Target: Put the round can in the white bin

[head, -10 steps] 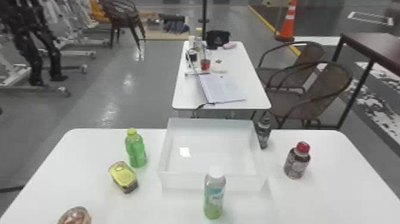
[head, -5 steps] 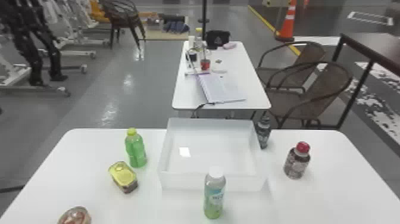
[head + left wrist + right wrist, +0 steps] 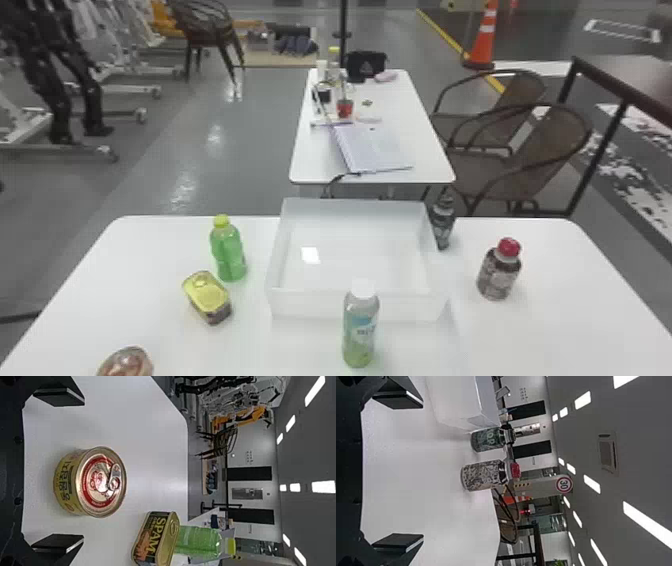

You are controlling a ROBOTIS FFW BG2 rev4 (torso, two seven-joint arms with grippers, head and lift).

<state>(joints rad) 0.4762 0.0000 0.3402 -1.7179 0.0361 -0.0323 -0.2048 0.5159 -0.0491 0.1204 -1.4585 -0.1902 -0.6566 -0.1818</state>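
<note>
The round can (image 3: 126, 364) stands near the front left of the table, partly cut off by the bottom edge of the head view. In the left wrist view the round can (image 3: 90, 482), yellow-sided with a gold and red pull-tab lid, lies between and just ahead of the spread fingers of my left gripper (image 3: 58, 471), touching neither. The white bin (image 3: 357, 306) sits mid-table. My right gripper (image 3: 398, 472) is open with nothing between its fingers; the bin's corner (image 3: 466, 407) shows beyond it in the right wrist view.
Left of the bin stand a rectangular tin (image 3: 207, 295) and a green bottle (image 3: 228, 252). A white-capped bottle (image 3: 360, 327) is at the bin's front. A dark bottle (image 3: 442, 222) and a red-capped bottle (image 3: 499, 272) stand to the right.
</note>
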